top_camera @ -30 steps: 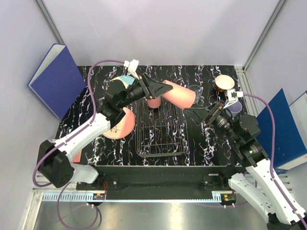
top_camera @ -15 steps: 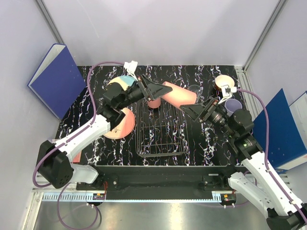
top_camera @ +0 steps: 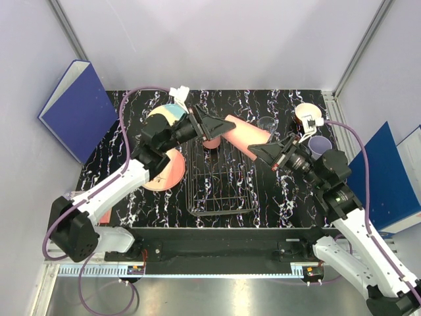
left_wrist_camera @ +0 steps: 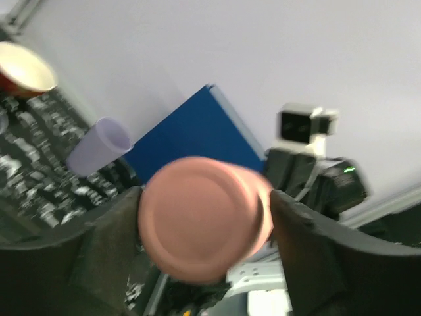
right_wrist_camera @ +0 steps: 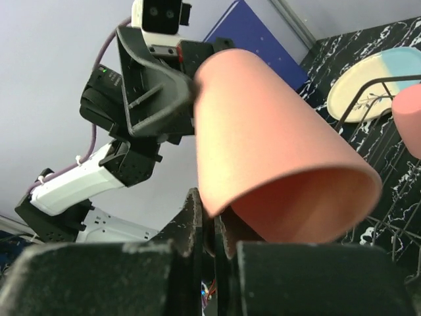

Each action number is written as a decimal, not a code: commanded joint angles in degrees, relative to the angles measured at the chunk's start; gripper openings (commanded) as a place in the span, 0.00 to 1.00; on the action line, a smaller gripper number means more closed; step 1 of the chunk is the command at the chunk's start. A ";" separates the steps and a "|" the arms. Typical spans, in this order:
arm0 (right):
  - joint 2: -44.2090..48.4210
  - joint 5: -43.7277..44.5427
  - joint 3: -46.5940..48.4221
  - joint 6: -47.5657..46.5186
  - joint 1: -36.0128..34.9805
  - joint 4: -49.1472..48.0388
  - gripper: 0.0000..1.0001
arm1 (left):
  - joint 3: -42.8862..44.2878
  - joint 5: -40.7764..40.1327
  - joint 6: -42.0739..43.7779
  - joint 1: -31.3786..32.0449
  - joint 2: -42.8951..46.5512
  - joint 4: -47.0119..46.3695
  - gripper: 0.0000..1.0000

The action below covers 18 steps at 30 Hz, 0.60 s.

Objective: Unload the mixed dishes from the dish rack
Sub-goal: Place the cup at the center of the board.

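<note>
Currently held: you have one salmon-pink tapered cup [top_camera: 248, 137] lying on its side in the air, above the far end of the rectangular metal-wire dish rack [top_camera: 222, 197].
Left gripper [top_camera: 218, 125]: its fingers [left_wrist_camera: 105, 250] stand spread on either side of the cup's closed base. They are opening, letting go of it.
Right gripper [top_camera: 262, 151]: its fingers [right_wrist_camera: 192, 224] are pressed together on the cup's open rim, pinching the wall; it comes in from the rack's right side.
Second salmon-pink cup [top_camera: 210, 141]: you see it at the rack's far left corner, partly hidden under the left gripper.
Salmon-pink round plate [top_camera: 172, 172]: it lies flat on the black marbled table [top_camera: 276, 191], just left of the rack.
Blue-and-cream plate [top_camera: 166, 112]: it lies beyond the rack's far left corner.
Clear glass [top_camera: 266, 123]: it stands just beyond the rack's far right corner.
Lavender cup [top_camera: 320, 145]: it stands well to the right of the rack.
Red bowl with cream inside [top_camera: 304, 113]: it sits right of the rack too, farther back than the lavender cup.
</note>
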<state>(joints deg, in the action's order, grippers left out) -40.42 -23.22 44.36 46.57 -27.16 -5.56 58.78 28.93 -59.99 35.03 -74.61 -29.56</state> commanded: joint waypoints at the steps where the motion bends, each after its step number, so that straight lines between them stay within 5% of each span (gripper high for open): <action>1: 0.70 9.75 7.31 -4.72 0.44 14.47 0.00 | 4.31 -3.25 13.82 -0.31 6.13 12.21 0.87; 3: 0.35 13.80 12.93 -7.18 0.35 21.44 0.00 | 5.02 -11.41 19.35 -0.92 8.06 23.29 0.98; 10: -7.11 40.23 31.38 -7.72 0.44 58.40 0.00 | -1.12 -33.39 21.58 -2.24 20.97 37.72 0.99; 18: -18.71 56.18 42.82 4.49 0.44 82.54 0.00 | -4.46 -33.76 22.28 -2.24 29.69 45.73 0.99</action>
<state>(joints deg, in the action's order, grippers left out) -55.31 21.32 84.31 44.29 -26.83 60.86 56.34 -1.91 -39.42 32.77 -47.62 11.73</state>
